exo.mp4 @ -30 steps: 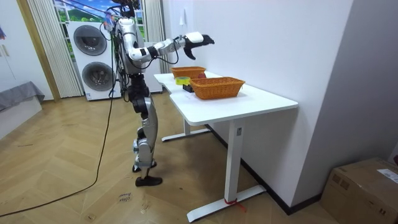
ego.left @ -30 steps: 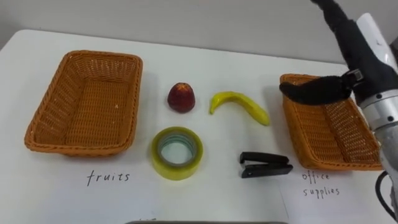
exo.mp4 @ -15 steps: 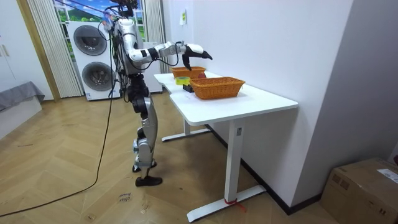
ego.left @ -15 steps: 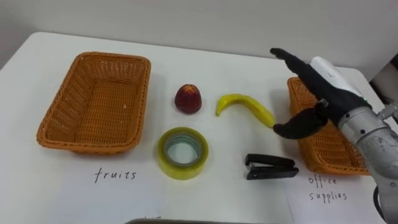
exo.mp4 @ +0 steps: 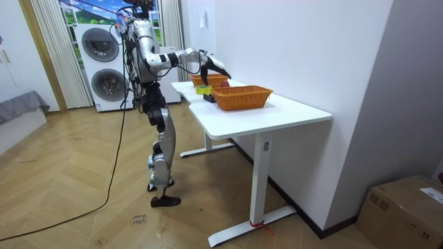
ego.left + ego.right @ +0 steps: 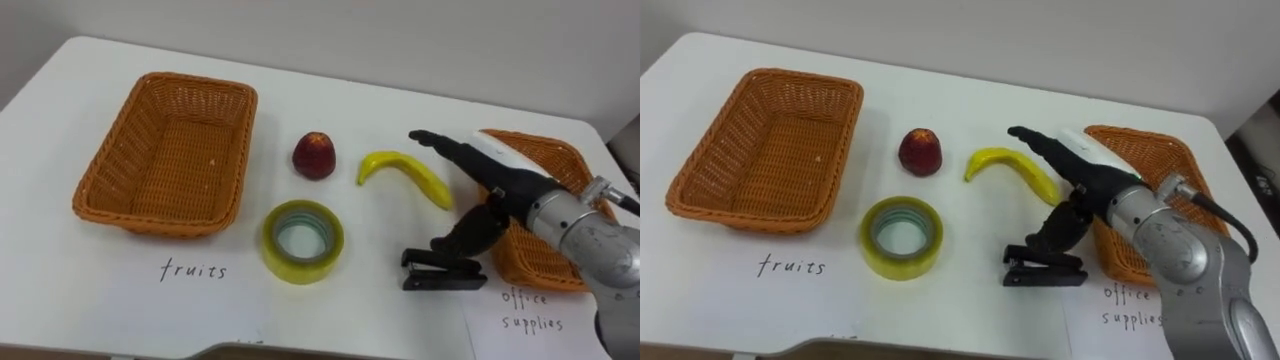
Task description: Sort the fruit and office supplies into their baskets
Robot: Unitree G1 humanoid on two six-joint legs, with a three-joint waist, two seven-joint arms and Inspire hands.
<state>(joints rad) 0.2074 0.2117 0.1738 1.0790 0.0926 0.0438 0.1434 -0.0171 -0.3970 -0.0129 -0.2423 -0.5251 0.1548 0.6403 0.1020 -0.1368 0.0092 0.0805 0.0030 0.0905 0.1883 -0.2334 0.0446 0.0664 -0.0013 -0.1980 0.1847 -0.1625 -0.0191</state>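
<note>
- The white counter (image 6: pixel 100 290) is where all the things lie. In the room view the robot stands at one long side of it, with one arm stretched out over the top.
- Nearest is a black stapler (image 6: pixel 445 274). It lies on its side with its two arms apart, just left of the right basket's near corner.
- To its left sits a fat roll of yellow tape (image 6: pixel 303 270). It lies flat with its round hole facing up, and it is well apart from the stapler.
- The right robot hand (image 6: pixel 498 178) hangs over the stapler and the banana's right end. It is released: its dark fingers (image 6: pixel 432 140) are stretched out straight and point left, above the banana's right half. Its thumb (image 6: pixel 470 232) points down at the stapler. I cannot tell if the thumb touches it.
- The yellow banana (image 6: pixel 410 175) lies next, curved like a bow, with its stem end to the left.
- A small red apple (image 6: pixel 314 156) stands just left of the banana, not touching it.
- The left basket (image 6: pixel 170 160) is brown wicker, wide and shallow. It sits left of the apple and the tape.
- The right basket (image 6: pixel 548 160) is the same kind. It is partly hidden behind the robot's arm.
</note>
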